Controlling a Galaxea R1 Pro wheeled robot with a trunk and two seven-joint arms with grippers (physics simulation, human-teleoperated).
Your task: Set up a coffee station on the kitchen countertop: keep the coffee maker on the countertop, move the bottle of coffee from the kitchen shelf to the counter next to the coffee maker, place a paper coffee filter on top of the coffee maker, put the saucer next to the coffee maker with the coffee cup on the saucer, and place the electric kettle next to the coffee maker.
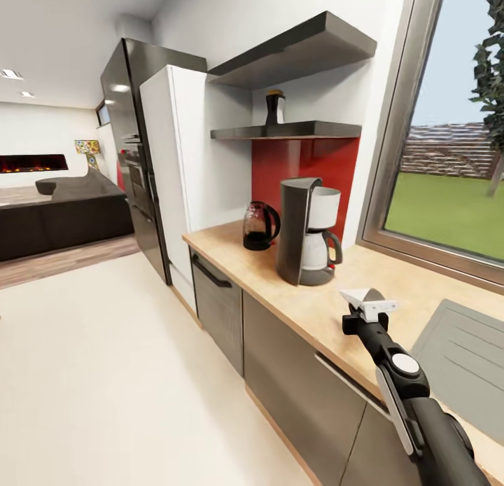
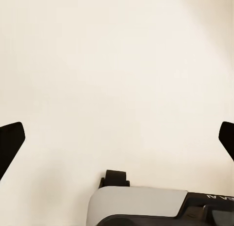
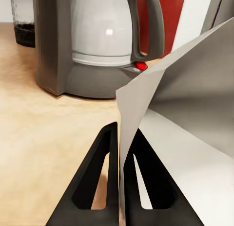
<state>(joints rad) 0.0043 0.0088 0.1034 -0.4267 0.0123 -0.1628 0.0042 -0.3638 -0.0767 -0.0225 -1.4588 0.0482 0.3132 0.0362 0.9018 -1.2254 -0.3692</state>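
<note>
Two black fingers [image 3: 109, 153] of the right arm are pinched together on the paper coffee filter [image 3: 195, 104], its pointed edge toward the coffee maker [image 1: 306, 230], held above the worktop [image 1: 308, 307] just before it. The left fingers [image 2: 12, 143] stand wide apart over the floor [image 2: 117, 74].

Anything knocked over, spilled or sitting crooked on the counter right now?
Nothing stands out. The coffee maker and electric kettle stand upright on the kitchen countertop, and the bottle of coffee is upright on the kitchen shelf. The right gripper pinches the paper coffee filter cleanly.
</note>
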